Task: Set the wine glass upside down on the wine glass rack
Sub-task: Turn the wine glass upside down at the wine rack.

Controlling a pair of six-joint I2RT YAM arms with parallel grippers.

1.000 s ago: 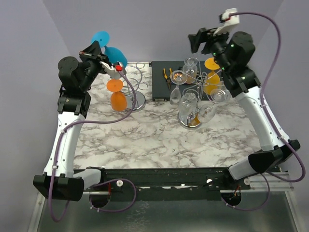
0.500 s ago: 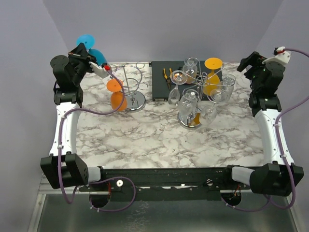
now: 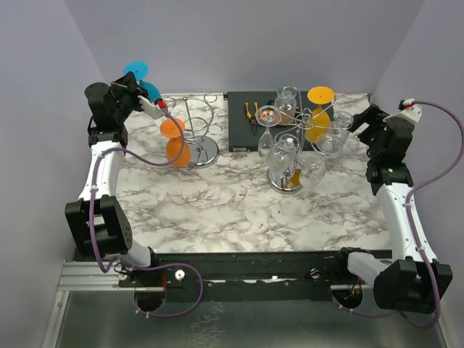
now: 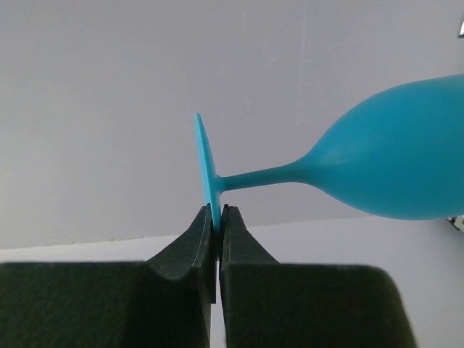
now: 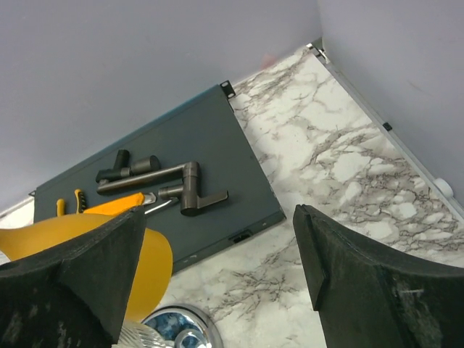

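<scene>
A blue wine glass (image 3: 148,85) lies roughly on its side in the air at the table's back left corner. My left gripper (image 3: 133,81) is shut on the rim of its round foot (image 4: 206,170); stem and bowl (image 4: 395,159) run out to the right. The wire wine glass rack (image 3: 196,129) with a chrome base stands just right of it, and an orange glass (image 3: 175,141) hangs upside down on it. My right gripper (image 3: 359,123) stands open and empty near the right table edge (image 5: 221,217).
A second rack (image 3: 293,156) mid-table carries several clear glasses and an orange glass (image 3: 319,109), which also shows in the right wrist view (image 5: 138,261). Behind it lies a dark tray (image 3: 243,123) with tools (image 5: 163,181). Walls close in the table at back and sides.
My right arm has swung away from the middle rack to the right table edge and dropped lower, its jaws slightly wider. My left arm carried the blue glass left, then moved well lower.
</scene>
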